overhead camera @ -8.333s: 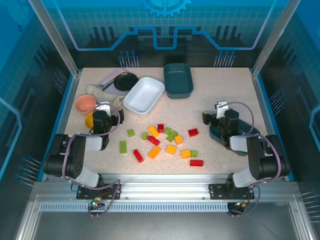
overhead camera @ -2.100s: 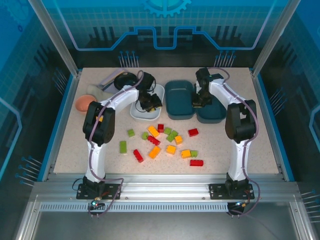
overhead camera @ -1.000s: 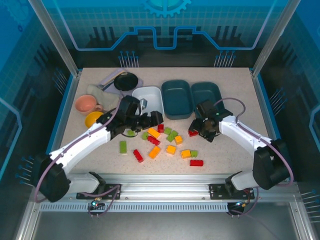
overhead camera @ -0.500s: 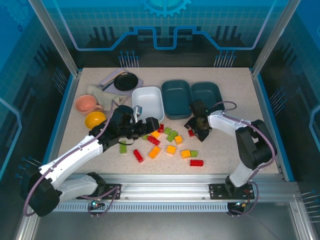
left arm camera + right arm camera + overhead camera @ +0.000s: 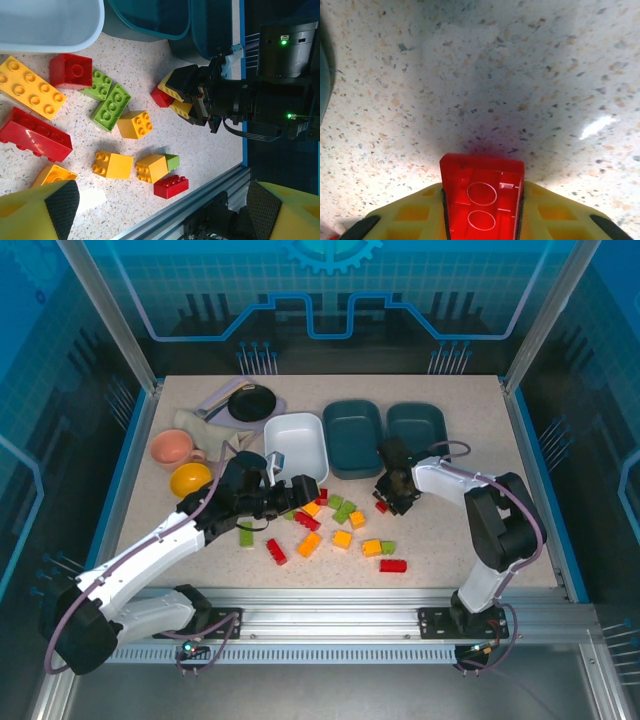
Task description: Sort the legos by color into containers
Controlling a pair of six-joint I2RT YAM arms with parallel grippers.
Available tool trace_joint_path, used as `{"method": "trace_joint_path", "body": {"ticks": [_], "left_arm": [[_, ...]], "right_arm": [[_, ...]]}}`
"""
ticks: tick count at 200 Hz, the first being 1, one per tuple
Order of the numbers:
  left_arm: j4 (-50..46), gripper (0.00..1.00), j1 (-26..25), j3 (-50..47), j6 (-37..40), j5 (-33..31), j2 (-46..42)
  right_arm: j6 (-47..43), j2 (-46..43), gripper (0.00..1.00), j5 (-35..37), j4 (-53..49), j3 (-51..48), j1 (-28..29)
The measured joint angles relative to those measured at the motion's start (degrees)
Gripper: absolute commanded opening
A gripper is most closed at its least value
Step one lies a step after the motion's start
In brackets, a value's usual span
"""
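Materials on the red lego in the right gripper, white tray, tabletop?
The red lego: glossy moulded plastic, hollow tubes underneath. The white tray: smooth plastic or melamine, can't tell which. The tabletop: speckled stone-look, probably laminate, faint glare.

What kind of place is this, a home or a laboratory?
Most likely a robot lab test cell: a speckled table fenced by aluminium posts and clear panels, two arms bolted at its edge, toy bricks and trays laid out.

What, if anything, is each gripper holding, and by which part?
The right gripper pinches a red brick by its two opposite side walls, hollow underside toward the wrist camera. The left gripper is open and holds nothing.
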Motion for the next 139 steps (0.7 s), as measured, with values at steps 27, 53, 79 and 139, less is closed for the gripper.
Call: {"method": "trace_joint_path", "body": {"ticks": [27,53,79,139], "left_arm": [[-1.2,0.9,0.0,1.3,0.0,-0.5,1.1],[-3.2,0.9,0.0,6.6,0.0,-1.1,5.7],[-3.5,0.9,0.0,13.8,-0.1,-1.1,12.2],[-6.3,0.88,0.2,29.7,-0.2,-2.4,27.5]], "right_arm": [[-4.7,-5.0,0.21,2.8,-6.1,1.6,0.7],[-13.0,-11.9,0.21,6.1,-10.2,7.3,-0.3],[-22.9,-11.5,0.22,7.0,-11.1,14.6,-6.5],[-39.1,15.6,0.33,6.0,-14.7,34.7,-17.2]]}}
